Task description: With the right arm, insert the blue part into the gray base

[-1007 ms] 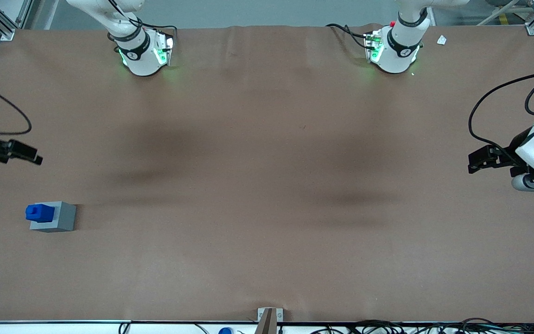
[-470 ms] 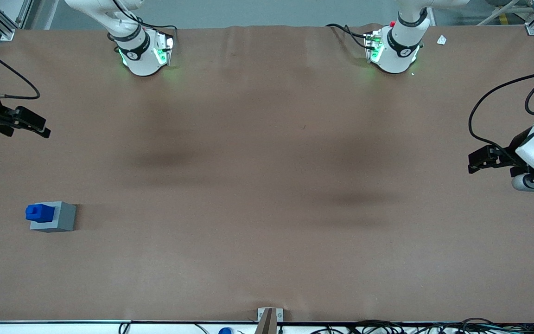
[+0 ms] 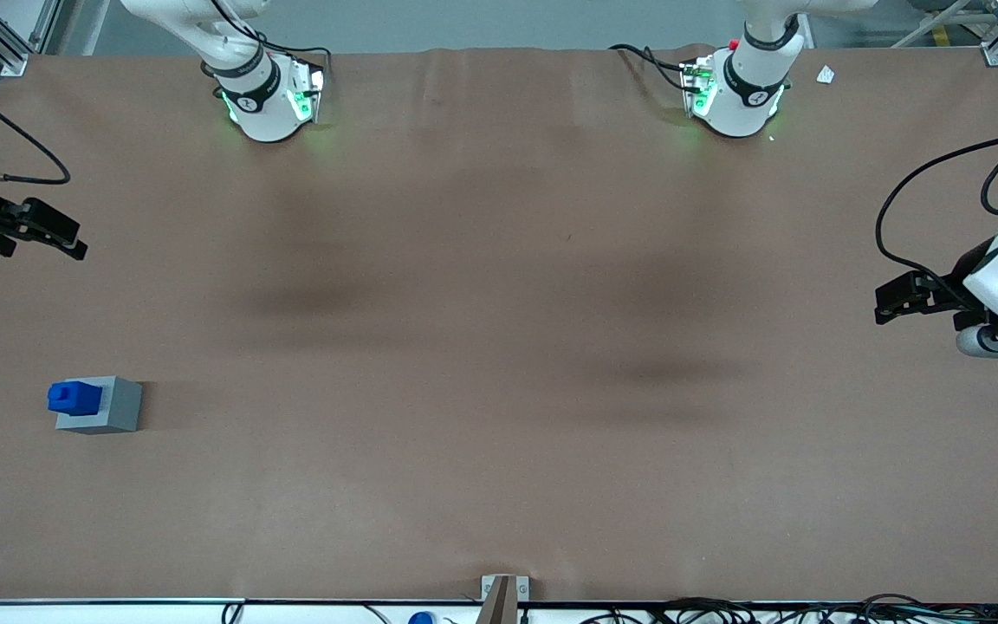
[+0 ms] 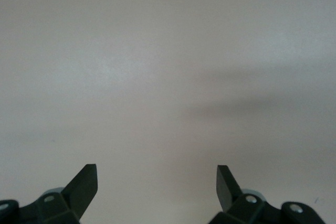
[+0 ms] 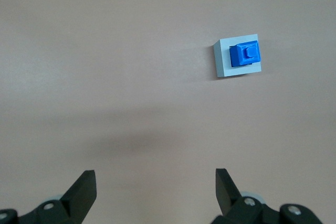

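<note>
We see the blue part (image 3: 74,397) seated in the base (image 3: 100,406), stub up, near the desk's (image 3: 499,347) working-arm edge; the claw (image 3: 53,234) hangs apart, fingers spread.

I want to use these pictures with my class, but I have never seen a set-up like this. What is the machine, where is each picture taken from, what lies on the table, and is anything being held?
It is a set of white robot arms with two-finger grippers, and it is working over a brown table. One picture looks down from the front. The other two come from cameras on the arms' wrists, looking past the black fingers. On the table is a gray base with a blue part sitting in its top. The grippers are open, hold nothing, and hang farther from the front camera than the base.
</note>
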